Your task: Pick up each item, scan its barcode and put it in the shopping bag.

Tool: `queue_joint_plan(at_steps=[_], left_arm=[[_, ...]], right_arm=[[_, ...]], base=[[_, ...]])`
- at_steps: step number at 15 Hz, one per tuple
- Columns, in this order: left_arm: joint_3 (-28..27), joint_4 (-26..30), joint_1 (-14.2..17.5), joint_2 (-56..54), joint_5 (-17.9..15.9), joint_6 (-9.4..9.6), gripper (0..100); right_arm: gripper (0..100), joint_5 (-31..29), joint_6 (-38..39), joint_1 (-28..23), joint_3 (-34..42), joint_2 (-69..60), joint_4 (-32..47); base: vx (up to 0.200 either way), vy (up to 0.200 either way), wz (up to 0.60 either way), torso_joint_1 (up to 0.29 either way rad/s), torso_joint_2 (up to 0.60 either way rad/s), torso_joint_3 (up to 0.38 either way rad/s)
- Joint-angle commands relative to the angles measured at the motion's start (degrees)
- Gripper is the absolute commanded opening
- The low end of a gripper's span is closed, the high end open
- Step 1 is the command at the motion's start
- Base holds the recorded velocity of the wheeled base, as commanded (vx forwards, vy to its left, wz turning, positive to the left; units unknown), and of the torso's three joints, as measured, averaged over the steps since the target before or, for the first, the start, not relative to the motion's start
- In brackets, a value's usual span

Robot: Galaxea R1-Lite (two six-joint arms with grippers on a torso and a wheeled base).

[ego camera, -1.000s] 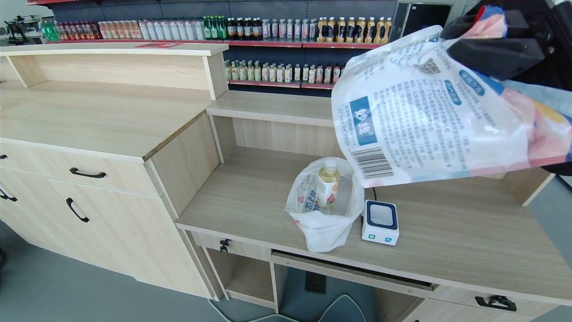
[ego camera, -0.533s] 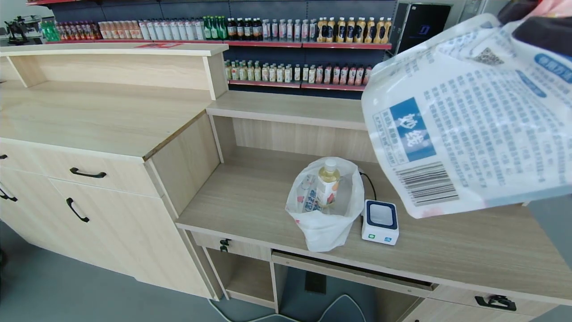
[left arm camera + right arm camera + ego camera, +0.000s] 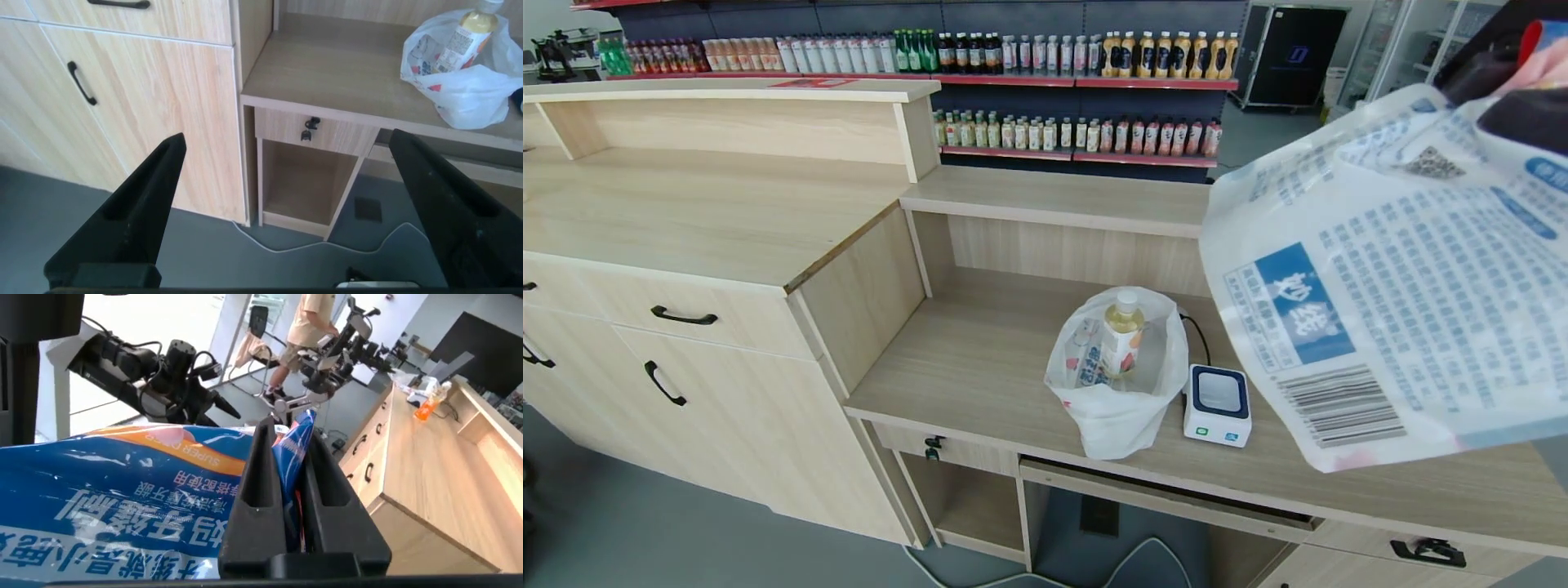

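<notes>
Packet (image 3: 1388, 278) of white printed plastic hangs in the air at the right of the head view. Its far side is cut off by the frame, and its bulk hides the right end of the desk (image 3: 980, 367). Right tool (image 3: 290, 445), seen from its own wrist camera, has both fingers (image 3: 261, 490) pressed shut on the packet's blue-and-red top seam. In the head view it is a dark shape, largely cut off at the top right corner. The barcode (image 3: 1339, 404) at the packet's lower corner faces the head camera. The scanner (image 3: 1217, 404) sits on the desk below and apart from the packet, just beside the shopping bag (image 3: 1119, 416). The white bag stands open with a bottle (image 3: 1123, 331) of yellow drink upright inside, its lower half veiled by the plastic. The scanner's cable (image 3: 1196, 335) runs behind the bag and is lost from sight. Left tool (image 3: 288, 140) is held above desk height before the desk's front, jaws spread wide and holding nothing. Shelves (image 3: 1086, 82) of bottles line the back wall.
</notes>
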Motion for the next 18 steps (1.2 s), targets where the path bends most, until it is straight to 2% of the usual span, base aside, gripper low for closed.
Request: queue_joint_plan(at_steps=[1,18], left_arm=[[0.0,-0.01,0.0,0.02,0.0,0.0,100],[0.0,-0.01,0.0,0.02,0.0,0.0,100]], right_arm=[[0,1.75,-0.04,0.0,2.46,-1.41,-0.08],[0,1.48,-2.67,-0.36,7.21,-4.05,-0.08]], base=[[0.0,0.0,0.0,0.0,0.0,0.0],[0.0,0.0,0.0,0.0,0.0,0.0]])
